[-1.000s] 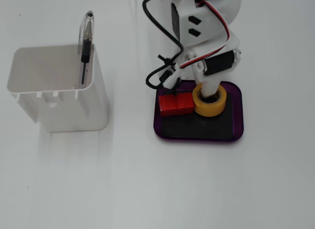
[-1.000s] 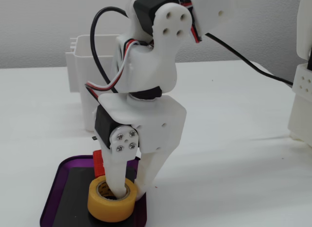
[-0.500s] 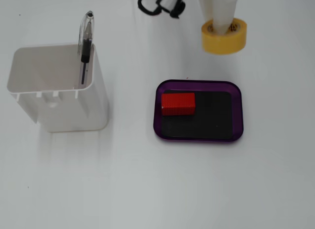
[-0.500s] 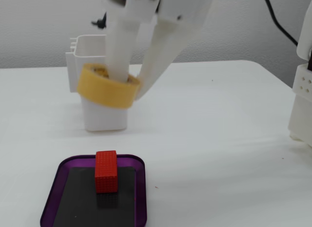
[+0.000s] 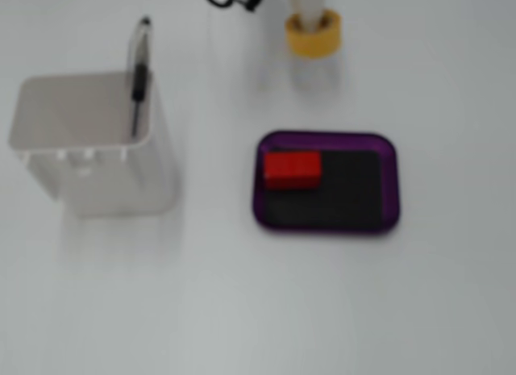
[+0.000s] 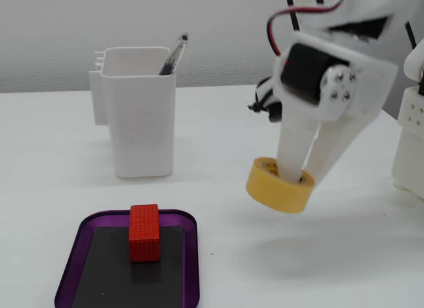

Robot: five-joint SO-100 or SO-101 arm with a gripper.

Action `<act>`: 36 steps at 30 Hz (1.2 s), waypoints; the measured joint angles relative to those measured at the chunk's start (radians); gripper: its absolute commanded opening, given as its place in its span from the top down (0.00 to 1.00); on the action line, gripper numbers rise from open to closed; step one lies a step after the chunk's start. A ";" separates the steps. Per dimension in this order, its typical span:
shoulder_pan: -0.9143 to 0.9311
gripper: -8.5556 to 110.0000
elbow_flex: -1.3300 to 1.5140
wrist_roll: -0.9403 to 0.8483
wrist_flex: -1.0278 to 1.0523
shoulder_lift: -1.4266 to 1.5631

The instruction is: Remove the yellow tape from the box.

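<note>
The yellow tape (image 6: 278, 186) hangs in the air to the right of the box (image 6: 189, 268), tilted, with a clear gap and a shadow on the table beneath it. My gripper (image 6: 299, 179) is shut on its wall, one finger through the ring's hole and the other outside. In the blurred top-down fixed view the yellow tape (image 5: 314, 36) sits near the top edge, well beyond the box (image 5: 391, 181), with my gripper (image 5: 309, 18) coming in from the top. The purple-rimmed box holds only a red block (image 5: 292, 168).
A tall white container (image 6: 140, 112) with a pen (image 6: 171, 54) stands at the back left of the side fixed view. The red block (image 6: 144, 232) stands in the box's far part. A white structure (image 6: 411, 132) rises at the right edge.
The gripper has carried the tape from the box's near part over to the right and raised it a little. The box and red block have not moved.
</note>
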 measured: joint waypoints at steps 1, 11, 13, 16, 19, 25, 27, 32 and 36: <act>0.020 0.93 0.060 -0.008 -0.040 0.014; 0.161 0.90 0.233 -0.048 -0.282 -0.041; 0.152 0.88 0.227 -0.048 -0.285 -0.080; 0.161 0.83 0.199 -0.048 -0.285 -0.124; 0.167 0.79 0.190 -0.048 -0.285 -0.143; 0.173 0.79 0.077 -0.049 -0.094 -0.046; 0.175 0.79 0.003 -0.049 0.012 0.038; 0.173 0.79 -0.141 -0.049 0.244 0.342; 0.169 0.79 -0.124 -0.049 0.299 0.653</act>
